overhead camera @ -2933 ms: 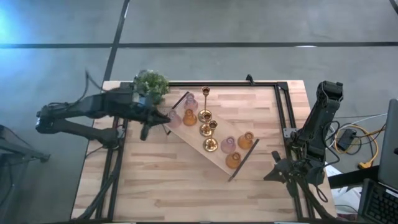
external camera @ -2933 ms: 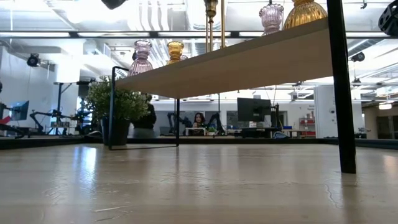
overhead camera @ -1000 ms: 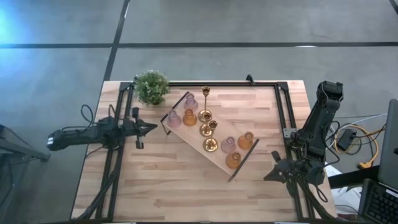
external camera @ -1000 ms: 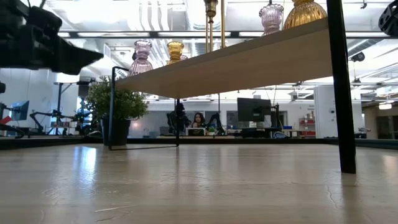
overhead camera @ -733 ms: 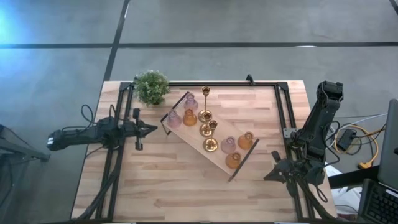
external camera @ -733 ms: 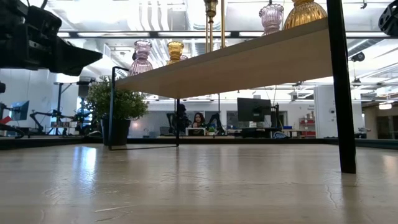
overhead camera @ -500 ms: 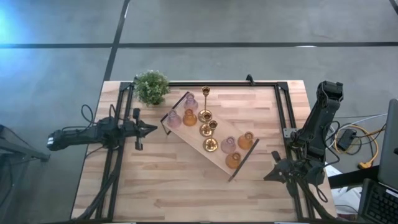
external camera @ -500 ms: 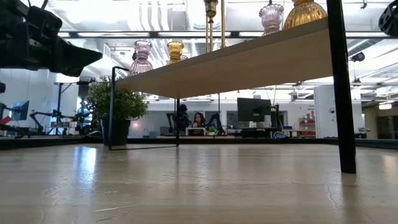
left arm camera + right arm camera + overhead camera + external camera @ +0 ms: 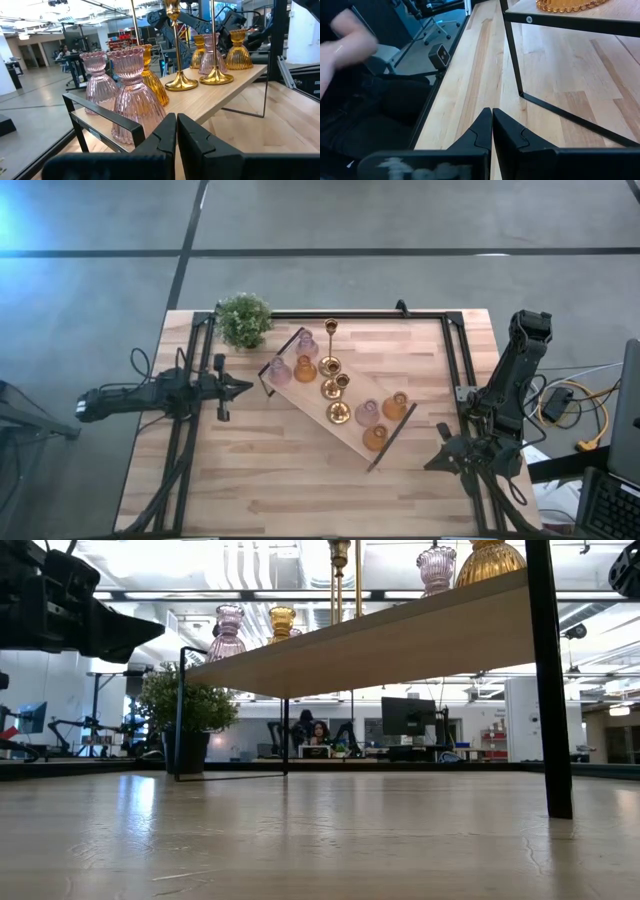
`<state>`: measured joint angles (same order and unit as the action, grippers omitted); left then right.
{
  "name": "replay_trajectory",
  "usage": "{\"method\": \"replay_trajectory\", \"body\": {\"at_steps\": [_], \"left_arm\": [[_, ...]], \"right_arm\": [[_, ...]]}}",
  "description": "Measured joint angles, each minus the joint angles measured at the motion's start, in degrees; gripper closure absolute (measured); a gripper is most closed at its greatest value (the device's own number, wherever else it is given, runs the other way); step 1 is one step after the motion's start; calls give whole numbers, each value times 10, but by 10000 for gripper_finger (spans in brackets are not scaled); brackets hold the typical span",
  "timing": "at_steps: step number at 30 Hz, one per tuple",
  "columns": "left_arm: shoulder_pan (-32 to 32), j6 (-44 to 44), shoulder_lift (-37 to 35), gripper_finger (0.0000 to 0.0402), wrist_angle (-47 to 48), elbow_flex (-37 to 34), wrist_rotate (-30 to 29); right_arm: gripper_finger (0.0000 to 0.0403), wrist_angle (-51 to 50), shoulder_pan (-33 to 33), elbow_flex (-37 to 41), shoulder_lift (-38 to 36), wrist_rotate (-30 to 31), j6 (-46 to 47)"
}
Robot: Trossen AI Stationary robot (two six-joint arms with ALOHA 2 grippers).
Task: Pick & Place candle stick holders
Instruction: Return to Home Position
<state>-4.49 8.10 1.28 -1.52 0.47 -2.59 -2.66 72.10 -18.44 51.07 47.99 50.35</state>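
Note:
The candle stick holders stand on their bases on a long light-wood tray (image 9: 350, 430) that lies slantwise mid-table. They are pink glass (image 9: 280, 370) (image 9: 135, 95), amber glass (image 9: 305, 368) (image 9: 151, 75) and thin gold ones (image 9: 330, 365) (image 9: 181, 82). My left gripper (image 9: 246, 388) (image 9: 176, 131) is shut with nothing in it. It points level at the tray's left end, a little short of it. At the table's right edge, my right gripper (image 9: 432, 464) (image 9: 492, 125) is shut on nothing. It slants down near the tray's right black handle (image 9: 545, 107).
A green potted plant (image 9: 243, 318) stands at the far left corner. A black rail frame (image 9: 455, 350) borders the table. The tray stands raised on black legs (image 9: 548, 690). A person's hand (image 9: 345, 40) shows beyond the near edge in the right wrist view.
Over the last second nothing has moved. Before that, my left gripper drew back from the tray's left end toward the table's left edge, leaving the holders standing on the tray.

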Motion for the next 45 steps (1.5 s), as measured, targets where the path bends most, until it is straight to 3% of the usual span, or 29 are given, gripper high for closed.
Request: {"method": "replay_trajectory", "body": {"at_steps": [16,20,30,36,41,45], "left_arm": [[0,0,0,383,0,0,0],[0,0,0,383,0,0,0],[0,0,0,383,-1,0,0],[0,0,0,383,0,0,0],[0,0,0,383,0,0,0],[0,0,0,383,0,0,0]], "right_arm": [[394,46,0,0,0,-28,28],[394,87,0,0,-3,3,-45],[394,92,-1,2,-8,6,-306],[394,94,-51,38,-60,-17,-455],[394,92,-94,78,-122,-15,-506],[394,91,-120,91,-153,-16,-487]]}}
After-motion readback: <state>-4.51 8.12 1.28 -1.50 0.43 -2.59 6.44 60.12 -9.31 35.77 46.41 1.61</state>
